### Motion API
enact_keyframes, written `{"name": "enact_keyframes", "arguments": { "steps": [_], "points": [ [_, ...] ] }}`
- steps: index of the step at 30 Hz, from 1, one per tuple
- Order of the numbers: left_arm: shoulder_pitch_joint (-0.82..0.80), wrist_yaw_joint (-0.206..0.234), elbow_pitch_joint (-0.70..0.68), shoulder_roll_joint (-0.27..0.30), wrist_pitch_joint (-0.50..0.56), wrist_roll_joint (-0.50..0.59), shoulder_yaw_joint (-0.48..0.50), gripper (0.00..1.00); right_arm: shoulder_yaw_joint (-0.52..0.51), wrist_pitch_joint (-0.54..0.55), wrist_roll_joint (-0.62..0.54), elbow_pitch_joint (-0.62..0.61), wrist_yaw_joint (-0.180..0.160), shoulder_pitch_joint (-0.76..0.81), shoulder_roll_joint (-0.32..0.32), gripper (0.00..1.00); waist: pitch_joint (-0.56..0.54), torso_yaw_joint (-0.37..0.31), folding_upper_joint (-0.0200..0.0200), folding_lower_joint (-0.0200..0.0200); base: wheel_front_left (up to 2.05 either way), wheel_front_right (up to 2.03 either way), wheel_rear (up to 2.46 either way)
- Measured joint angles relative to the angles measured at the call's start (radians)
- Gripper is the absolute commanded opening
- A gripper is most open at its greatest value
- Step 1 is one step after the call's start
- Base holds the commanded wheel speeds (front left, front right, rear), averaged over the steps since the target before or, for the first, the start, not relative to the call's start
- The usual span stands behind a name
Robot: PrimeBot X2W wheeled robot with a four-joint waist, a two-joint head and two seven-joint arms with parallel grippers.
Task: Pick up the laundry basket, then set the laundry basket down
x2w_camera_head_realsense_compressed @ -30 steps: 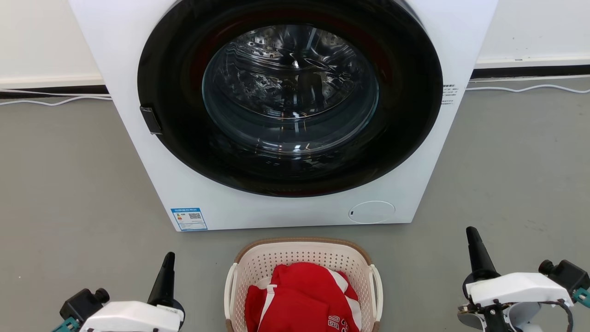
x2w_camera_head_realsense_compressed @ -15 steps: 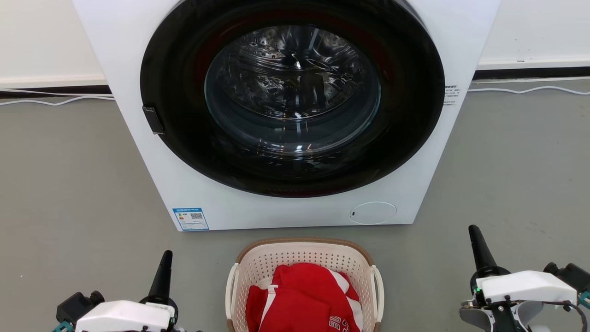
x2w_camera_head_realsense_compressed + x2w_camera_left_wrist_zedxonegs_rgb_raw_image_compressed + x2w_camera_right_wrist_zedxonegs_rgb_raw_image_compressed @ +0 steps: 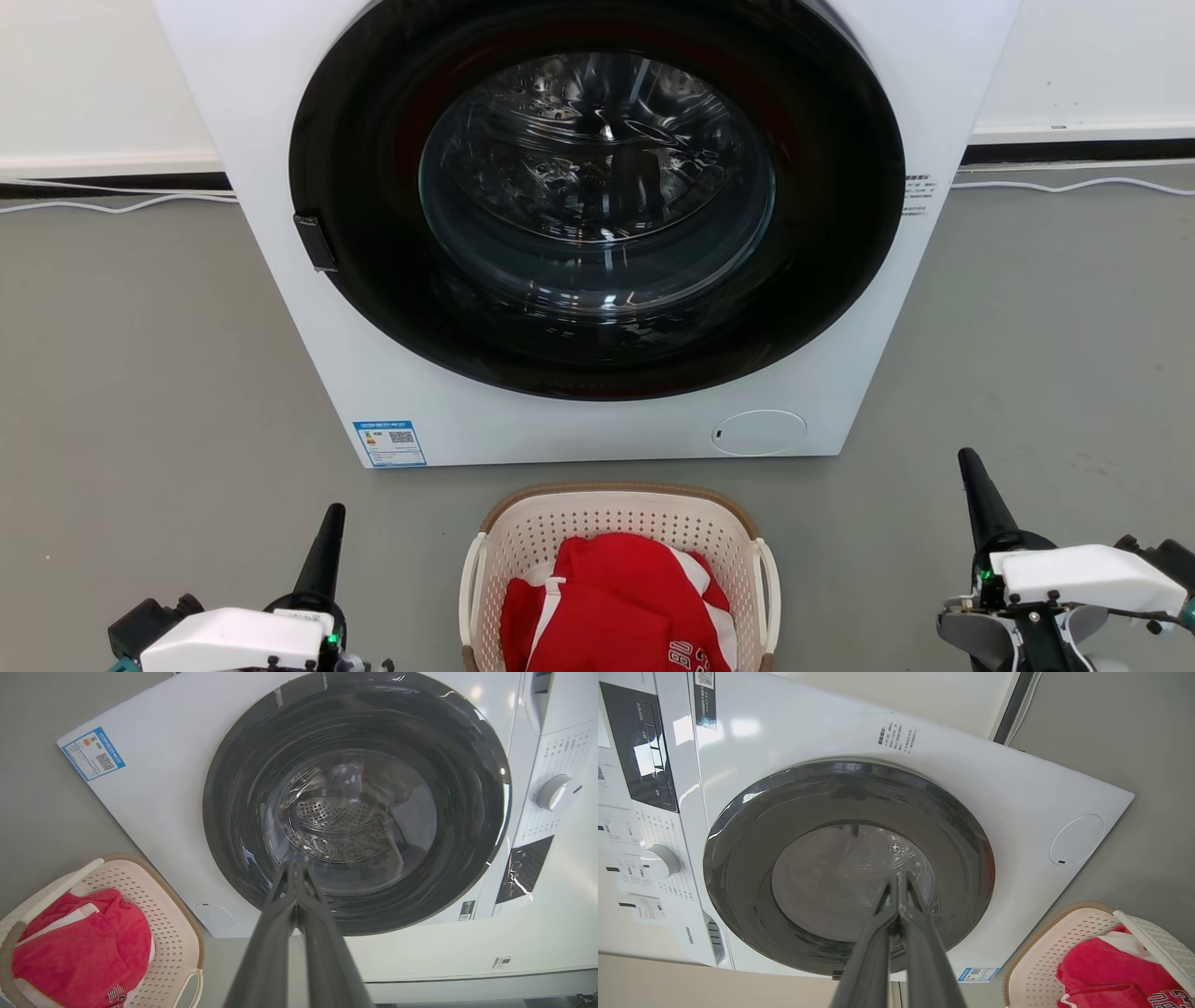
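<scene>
The laundry basket, cream-white and perforated with a tan-brown rim and white loop handles, stands on the grey floor just in front of the washer, at the bottom centre of the head view. Red and white clothes lie inside it. The basket sits at the lower left of the left wrist view, and the basket at the lower right of the right wrist view. My left gripper is shut and empty, well to the basket's left. My right gripper is shut and empty, well to its right. Both point toward the washer.
The white front-loading washer with its dark round door stands close behind the basket. White cables run along the wall's base. Bare grey floor lies on both sides of the washer.
Both grippers have moved slightly: the left one a little to the left in the head view, the right one a little up and to the right. The basket has stayed where it was.
</scene>
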Motion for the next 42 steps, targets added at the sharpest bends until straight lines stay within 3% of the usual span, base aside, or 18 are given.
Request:
{"name": "enact_keyframes", "arguments": {
  "steps": [26,42],
  "points": [
    [-0.018,0.0,-0.016,0.001,0.071,-0.268,0.024,0.0,-0.034,0.072,0.291,-0.035,0.0,0.001,0.0,0.0,-0.004,0.009,0.0,0.0,0.0,0.0,0.0],
    [-0.019,0.0,-0.019,0.001,0.071,-0.276,0.026,0.0,-0.034,0.072,0.296,-0.035,0.0,0.006,0.0,0.0,-0.004,0.009,0.0,0.0,0.0,0.0,0.0]
  ]
}}
